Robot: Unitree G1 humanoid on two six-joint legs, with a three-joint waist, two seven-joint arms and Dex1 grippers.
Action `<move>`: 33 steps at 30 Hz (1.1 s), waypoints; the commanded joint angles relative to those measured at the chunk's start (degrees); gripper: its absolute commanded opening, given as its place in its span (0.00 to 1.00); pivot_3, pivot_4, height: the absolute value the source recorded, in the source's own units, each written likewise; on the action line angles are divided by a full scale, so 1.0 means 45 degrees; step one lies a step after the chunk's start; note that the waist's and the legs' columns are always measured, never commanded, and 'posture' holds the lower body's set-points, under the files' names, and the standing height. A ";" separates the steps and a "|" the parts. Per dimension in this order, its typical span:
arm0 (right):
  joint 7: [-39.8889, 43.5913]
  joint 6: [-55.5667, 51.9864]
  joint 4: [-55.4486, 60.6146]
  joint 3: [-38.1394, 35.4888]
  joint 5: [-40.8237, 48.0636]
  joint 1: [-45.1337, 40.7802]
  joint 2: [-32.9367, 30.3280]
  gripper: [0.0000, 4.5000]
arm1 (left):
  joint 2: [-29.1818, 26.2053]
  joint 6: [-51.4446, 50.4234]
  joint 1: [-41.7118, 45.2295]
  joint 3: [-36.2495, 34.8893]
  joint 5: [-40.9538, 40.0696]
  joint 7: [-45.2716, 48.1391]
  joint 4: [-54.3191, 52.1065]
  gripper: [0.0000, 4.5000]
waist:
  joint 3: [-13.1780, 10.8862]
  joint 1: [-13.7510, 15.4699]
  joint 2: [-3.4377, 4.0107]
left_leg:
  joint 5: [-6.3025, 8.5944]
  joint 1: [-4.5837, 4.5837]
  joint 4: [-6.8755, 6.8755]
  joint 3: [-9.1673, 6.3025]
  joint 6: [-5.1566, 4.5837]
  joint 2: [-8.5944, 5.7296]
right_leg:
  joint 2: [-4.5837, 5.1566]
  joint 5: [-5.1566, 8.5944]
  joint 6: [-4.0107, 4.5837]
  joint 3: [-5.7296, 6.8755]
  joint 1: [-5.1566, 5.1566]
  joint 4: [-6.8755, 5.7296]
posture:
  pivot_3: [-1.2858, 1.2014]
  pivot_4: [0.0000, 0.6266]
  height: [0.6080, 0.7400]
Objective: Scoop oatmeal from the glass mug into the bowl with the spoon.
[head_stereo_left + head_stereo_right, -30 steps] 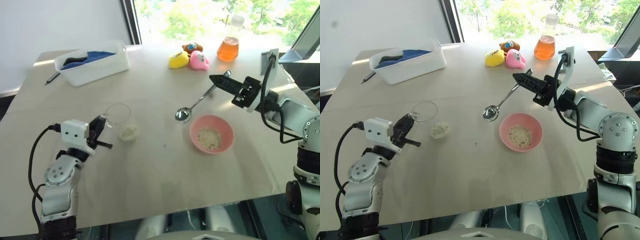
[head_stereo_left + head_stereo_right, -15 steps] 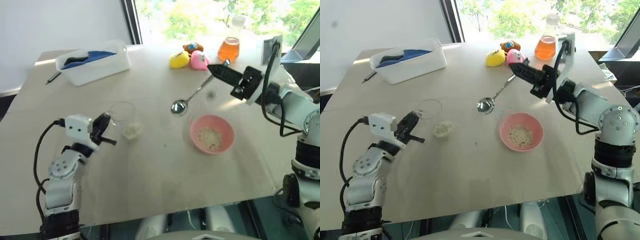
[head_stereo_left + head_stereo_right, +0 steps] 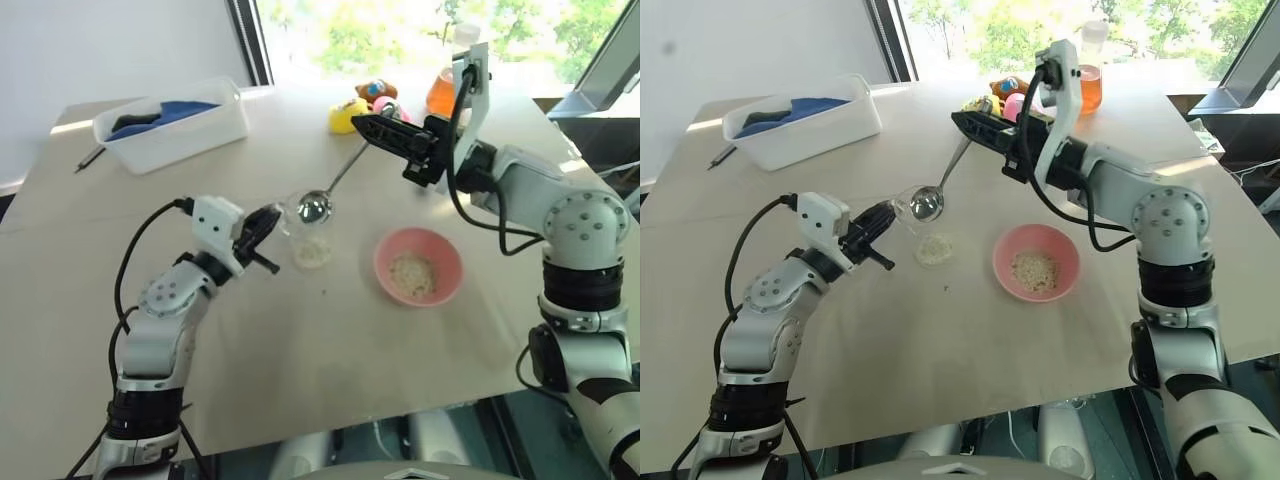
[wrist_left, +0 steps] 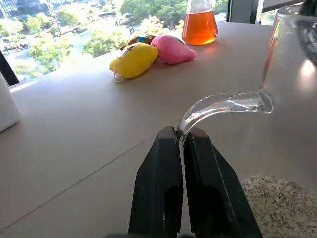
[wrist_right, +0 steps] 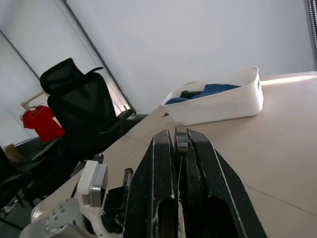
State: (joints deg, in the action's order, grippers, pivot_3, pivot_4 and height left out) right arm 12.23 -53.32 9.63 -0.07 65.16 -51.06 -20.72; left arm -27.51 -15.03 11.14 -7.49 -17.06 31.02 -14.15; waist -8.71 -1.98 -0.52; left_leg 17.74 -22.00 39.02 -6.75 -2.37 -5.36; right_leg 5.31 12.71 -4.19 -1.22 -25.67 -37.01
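The left gripper [image 4: 182,135] is clamped tight on the handle of the glass mug [image 3: 305,222], which sits on the table [image 3: 300,340] with oatmeal [image 3: 312,253] in its bottom. The right gripper [image 3: 362,122] is pinched shut on the spoon [image 3: 330,188] by its handle end, the spoon's round bowl hanging over the mug's mouth. The pink bowl [image 3: 418,267], holding some oatmeal, sits just right of the mug.

My arms are silver-grey, with rounded joint housings. Black cables loop along them. White wrist blocks carry slim black fingers [image 3: 262,222].
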 commanded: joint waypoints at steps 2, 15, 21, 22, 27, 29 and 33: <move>0.1253 0.0498 0.0339 0.1060 -0.2164 -0.0177 -0.0405 0.00 | -0.0262 0.0286 0.0215 -0.0041 0.0051 0.0243 -0.0286 0.01 | 0.0000 -0.0066 0.0000 | 0.0000 -0.0004 0.0019 0.0002 -0.0001 -0.0010 | 0.0008 0.0000 -0.0001 0.0000 0.0004 -0.0003 | 0.52 0.24 1.00; 0.5181 0.1623 0.0671 0.4185 -0.6199 -0.0145 -0.0539 0.00 | -0.0337 0.1065 0.0411 0.0474 0.0959 0.0507 0.0093 0.01 | 0.0000 -0.0083 0.0000 | 0.0000 -0.0004 0.0041 -0.0004 -0.0001 -0.0020 | 0.0015 -0.0001 -0.0001 0.0001 0.0005 -0.0022 | 0.52 0.24 1.00; 0.4910 0.0189 0.0382 0.3729 -0.5888 0.0164 0.0145 0.00 | -0.0319 0.1411 0.0400 0.0555 0.1206 0.0504 0.0319 0.01 | 0.0000 -0.0090 0.0000 | 0.0000 -0.0001 0.0042 -0.0010 0.0000 -0.0018 | 0.0013 -0.0001 -0.0001 0.0002 0.0005 -0.0027 | 0.52 0.24 1.00; 0.4649 -0.0219 0.0302 0.3449 -0.5684 0.0183 0.0362 0.00 | -0.0314 0.1450 0.0399 0.0571 0.1230 0.0493 0.0342 0.01 | 0.0000 -0.0088 0.0000 | 0.0000 -0.0001 0.0043 -0.0010 0.0000 -0.0018 | 0.0014 -0.0001 -0.0001 0.0002 0.0005 -0.0027 | 0.52 0.24 1.00; 0.3385 -0.2200 -0.0281 0.1804 -0.4993 -0.0008 0.1424 0.00 | -0.0220 0.1583 0.0414 0.0667 0.1357 0.0424 0.0416 0.01 | 0.0000 -0.0088 0.0000 | 0.0000 0.0000 0.0045 -0.0011 0.0000 -0.0020 | 0.0014 -0.0001 -0.0001 0.0001 0.0006 -0.0032 | 0.52 0.24 1.00; 0.2978 -0.2753 -0.0613 0.1151 -0.4839 -0.0206 0.1745 0.00 | -0.0176 0.1671 0.0419 0.0737 0.1440 0.0426 0.0478 0.01 | 0.0000 -0.0088 0.0001 | 0.0000 0.0000 0.0046 -0.0011 0.0000 -0.0024 | 0.0014 -0.0001 -0.0001 0.0000 0.0006 -0.0036 | 0.52 0.24 1.00; 0.2007 -0.4138 -0.1585 -0.0664 -0.4236 -0.0913 0.2333 0.00 | -0.0073 0.1905 0.0502 0.1016 0.1646 0.0544 0.0737 0.01 | 0.0001 -0.0093 0.0002 | 0.0000 0.0002 0.0049 -0.0008 0.0000 -0.0027 | 0.0015 -0.0001 -0.0001 -0.0003 0.0004 -0.0049 | 0.52 0.24 1.00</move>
State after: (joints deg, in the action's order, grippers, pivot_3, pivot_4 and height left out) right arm 22.64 -69.63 2.10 0.72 43.51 -52.87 -10.76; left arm -27.84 -8.09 12.55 -3.28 -10.21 33.61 -10.43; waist -8.71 -2.39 -0.51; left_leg 17.74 -21.99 39.26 -6.79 -2.37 -5.48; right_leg 5.38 12.70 -4.20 -1.24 -25.65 -37.25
